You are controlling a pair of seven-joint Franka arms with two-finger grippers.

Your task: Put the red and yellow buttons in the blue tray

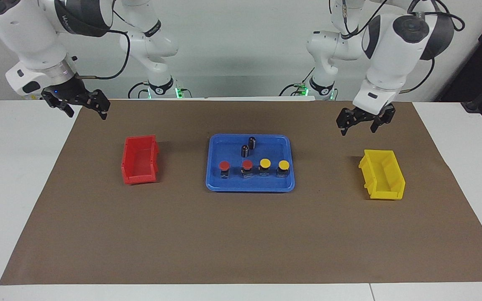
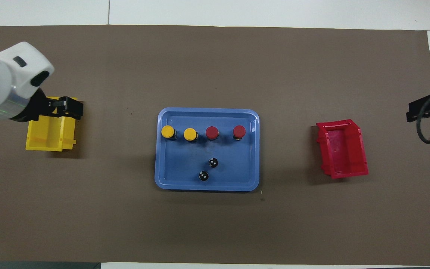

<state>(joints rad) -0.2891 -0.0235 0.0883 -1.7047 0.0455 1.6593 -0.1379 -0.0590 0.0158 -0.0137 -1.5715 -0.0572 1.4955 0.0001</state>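
The blue tray [image 1: 215, 182] [image 2: 233, 179] lies mid-mat. Standing in it in a row are two red buttons [image 1: 224, 166] [image 1: 247, 164] [image 2: 211, 132] [image 2: 239, 130] and two yellow buttons [image 1: 265, 162] [image 1: 283, 164] [image 2: 167, 131] [image 2: 190, 133]. My left gripper [image 1: 358, 128] [image 2: 76, 109] hangs open and empty in the air, over the mat by the yellow bin, well away from the tray. My right gripper [image 1: 88, 112] [image 2: 409, 112] waits open and empty, raised over the mat's edge at the right arm's end.
Two dark capless cylinders [image 1: 252, 142] [image 2: 213, 162] [image 1: 244, 151] [image 2: 203, 176] stand in the tray, nearer to the robots than the buttons. A red bin [image 1: 139, 159] [image 2: 342, 147] sits toward the right arm's end, a yellow bin [image 1: 382, 174] [image 2: 49, 130] toward the left arm's end.
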